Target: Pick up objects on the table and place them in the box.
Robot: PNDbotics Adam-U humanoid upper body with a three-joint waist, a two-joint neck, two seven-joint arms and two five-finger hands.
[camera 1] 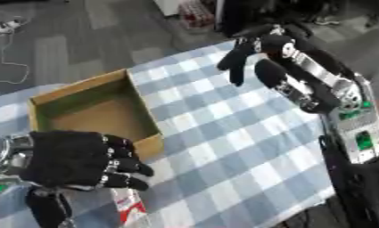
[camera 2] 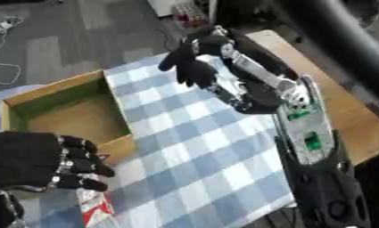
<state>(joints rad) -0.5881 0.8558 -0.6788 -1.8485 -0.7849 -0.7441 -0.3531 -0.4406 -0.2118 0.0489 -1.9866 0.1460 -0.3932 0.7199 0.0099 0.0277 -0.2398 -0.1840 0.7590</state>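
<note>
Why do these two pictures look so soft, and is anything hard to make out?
Left eye view: blurred throughout, the right hand smeared at its fingers; light is even, without glare or hard shadows. Right eye view: equally soft; the red and white packet under the left hand can't be read, and the box edges look fuzzy.

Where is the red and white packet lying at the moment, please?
The red and white packet lies on the checked tablecloth at the lower left of the left eye view, just under the left hand and in front of the cardboard box.
</note>
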